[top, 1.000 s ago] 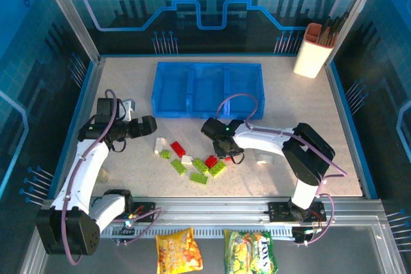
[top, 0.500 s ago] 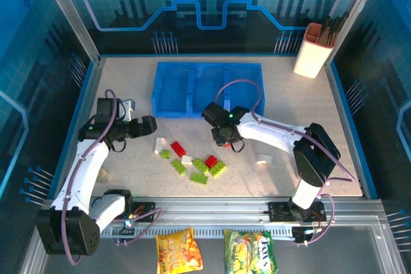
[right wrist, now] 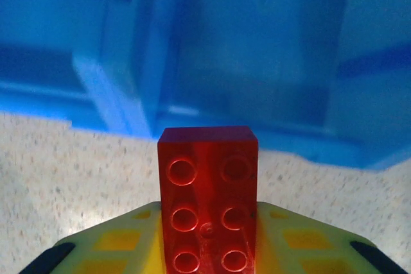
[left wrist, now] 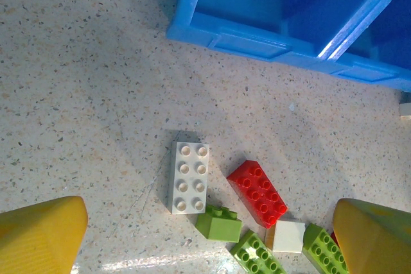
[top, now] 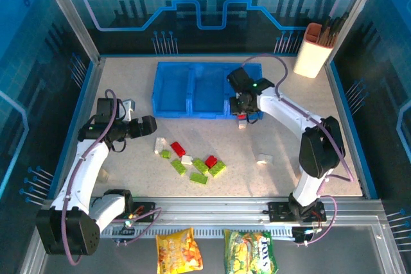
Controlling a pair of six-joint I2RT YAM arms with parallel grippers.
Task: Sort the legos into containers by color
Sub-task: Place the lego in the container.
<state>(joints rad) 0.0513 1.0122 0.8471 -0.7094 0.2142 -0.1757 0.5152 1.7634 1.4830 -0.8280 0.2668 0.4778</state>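
Observation:
My right gripper (top: 242,111) hangs at the front wall of the blue tray (top: 192,108), by its right compartment, shut on a red brick (top: 241,117). In the right wrist view the red brick (right wrist: 207,190) stands studs-up between the yellow fingers (right wrist: 115,248), with the tray (right wrist: 257,62) just beyond. My left gripper (top: 151,125) is open left of the loose pile. Between its fingers (left wrist: 51,229) lie a white brick (left wrist: 190,176), a red brick (left wrist: 258,192) and lime green bricks (left wrist: 219,224). The tray's near wall (left wrist: 257,40) is above them.
Loose bricks lie mid-table: red (top: 210,161), green (top: 218,169), white (top: 187,159). A lone white brick (top: 264,158) sits to the right. A white-and-orange cup (top: 313,49) stands back right. Two snack bags (top: 178,250) lie beyond the front rail.
My right arm has swung from the pile up and right to the tray's right compartment, carrying the red brick. The left arm has not moved.

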